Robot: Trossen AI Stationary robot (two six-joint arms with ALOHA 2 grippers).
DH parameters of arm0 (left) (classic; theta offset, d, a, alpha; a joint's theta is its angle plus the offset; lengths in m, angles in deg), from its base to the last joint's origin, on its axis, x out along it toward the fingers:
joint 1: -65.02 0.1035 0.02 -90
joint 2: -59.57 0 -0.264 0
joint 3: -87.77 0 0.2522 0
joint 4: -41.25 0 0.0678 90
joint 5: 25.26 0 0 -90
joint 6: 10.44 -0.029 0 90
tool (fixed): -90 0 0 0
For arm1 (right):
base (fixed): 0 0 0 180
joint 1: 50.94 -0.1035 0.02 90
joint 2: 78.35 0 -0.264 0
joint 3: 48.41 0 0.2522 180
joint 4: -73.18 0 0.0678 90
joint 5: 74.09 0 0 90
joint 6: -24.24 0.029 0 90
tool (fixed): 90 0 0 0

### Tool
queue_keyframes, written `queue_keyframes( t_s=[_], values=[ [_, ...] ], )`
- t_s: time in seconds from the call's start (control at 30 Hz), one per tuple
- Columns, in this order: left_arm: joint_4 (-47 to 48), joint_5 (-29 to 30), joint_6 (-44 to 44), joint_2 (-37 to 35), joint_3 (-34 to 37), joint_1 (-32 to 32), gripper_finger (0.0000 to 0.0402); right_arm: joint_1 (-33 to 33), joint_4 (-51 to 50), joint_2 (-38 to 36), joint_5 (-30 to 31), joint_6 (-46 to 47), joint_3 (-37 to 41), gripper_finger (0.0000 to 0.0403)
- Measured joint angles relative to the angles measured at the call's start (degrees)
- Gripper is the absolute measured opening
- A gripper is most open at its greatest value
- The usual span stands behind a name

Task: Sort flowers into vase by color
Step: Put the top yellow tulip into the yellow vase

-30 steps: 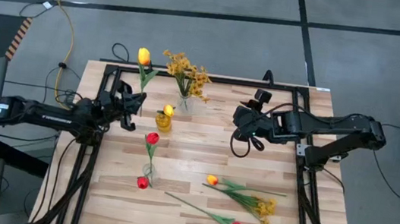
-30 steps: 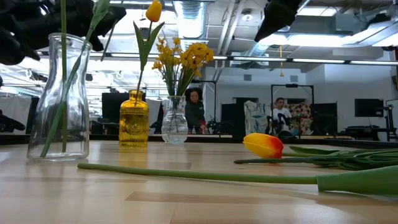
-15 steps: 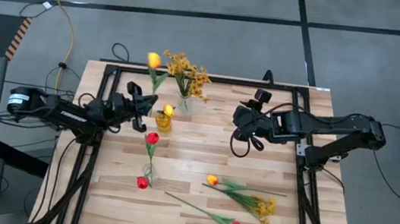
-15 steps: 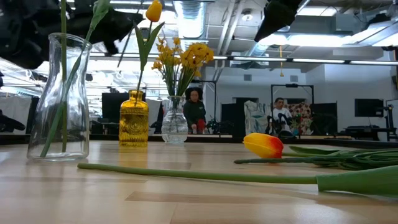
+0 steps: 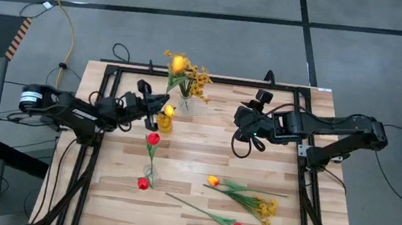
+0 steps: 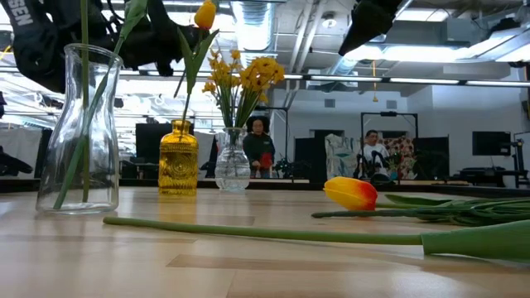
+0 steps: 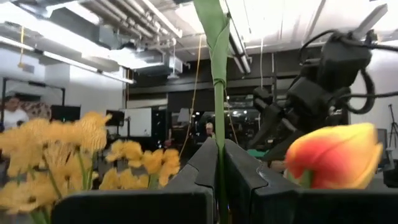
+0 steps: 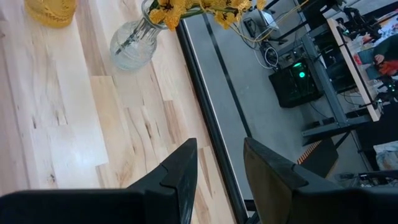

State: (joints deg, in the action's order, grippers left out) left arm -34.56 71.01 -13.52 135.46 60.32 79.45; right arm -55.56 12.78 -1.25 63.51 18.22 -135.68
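Step in hand: left gripper (image 5: 153, 107) clenched on stem of yellow-orange tulip (image 5: 178, 64), carried toward clear vase (image 5: 165, 120), which already holds small yellow flowers. Next, judged: lower stem into vase mouth. Right gripper (image 5: 240, 123) idle, fingers parted, nothing held. Stem's lower end hidden behind fingers (image 7: 202, 171).

Amber yellow vase (image 6: 179, 157), red tulips (image 5: 152, 139)
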Motion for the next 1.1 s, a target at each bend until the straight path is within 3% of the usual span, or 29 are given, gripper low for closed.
queue_keyframes(
  t_s=[0.43, 1.1],
  values=[
    [-0.1, -1.5, 1.9, 4.0, 0.0, 0.6, 0.0, 0.0, 0.0, 0.0, 0.0, 0.0, 0.0, 0.0156],
    [-0.1, -2.6, -0.7, 4.0, 0.0, 0.6, 0.0, 0.0, 0.0, 0.0, 0.0, 0.0, 0.0, 0.0156]
  ],
)
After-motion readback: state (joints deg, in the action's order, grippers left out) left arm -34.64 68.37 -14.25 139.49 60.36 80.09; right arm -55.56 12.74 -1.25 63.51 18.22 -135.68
